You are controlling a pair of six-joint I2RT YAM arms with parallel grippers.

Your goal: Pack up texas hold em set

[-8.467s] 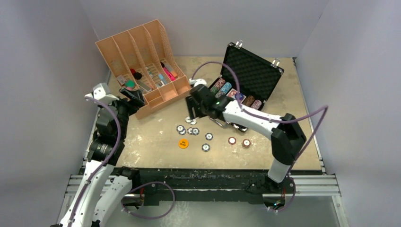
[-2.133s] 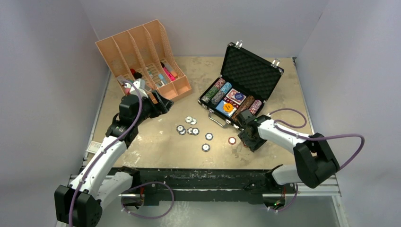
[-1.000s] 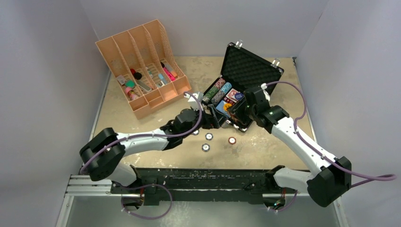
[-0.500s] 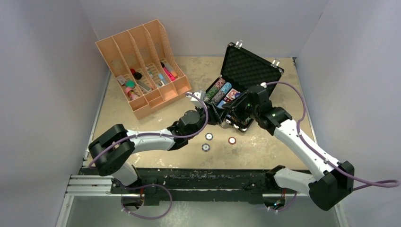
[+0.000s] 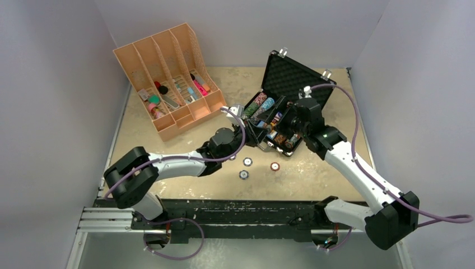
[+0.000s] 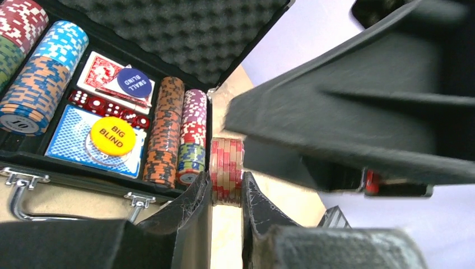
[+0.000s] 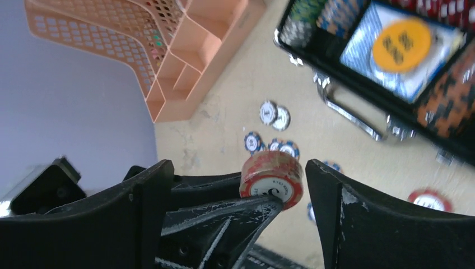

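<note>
The table (image 5: 238, 84) carries an orange slotted organiser (image 5: 168, 78) at the far left, with small items in its near compartments. The black briefcase (image 5: 294, 78) lies open at the far right, its egg-crate foam lid tilted back.

Both arms reach in toward the near edge of the case. The left gripper (image 6: 226, 190) has its jaws pinching a red-and-cream chip stack (image 6: 227, 168) by its flat faces, so the stack lies on its side. It is held clear of the table, over the middle of the case's near edge, by the handle. The right gripper (image 7: 238, 165) has just let go of it, with jaws spread wide, 1 on each side of the stack and neither touching it.

Rows of striped chips (image 6: 168, 134) fill the tray's left and right sides. Between them a blue card deck (image 6: 73, 143) lies near and a red card deck (image 6: 98, 70) far. A yellow BIG BLIND button (image 6: 113, 136) rests on the blue deck and a blue SMALL BLIND button (image 6: 133, 83) on the red one. Red dice (image 6: 106, 106) sit in a row between the decks. Loose chips (image 5: 247, 162) lie flat on the table, near the silver handle (image 6: 17, 193).
</note>
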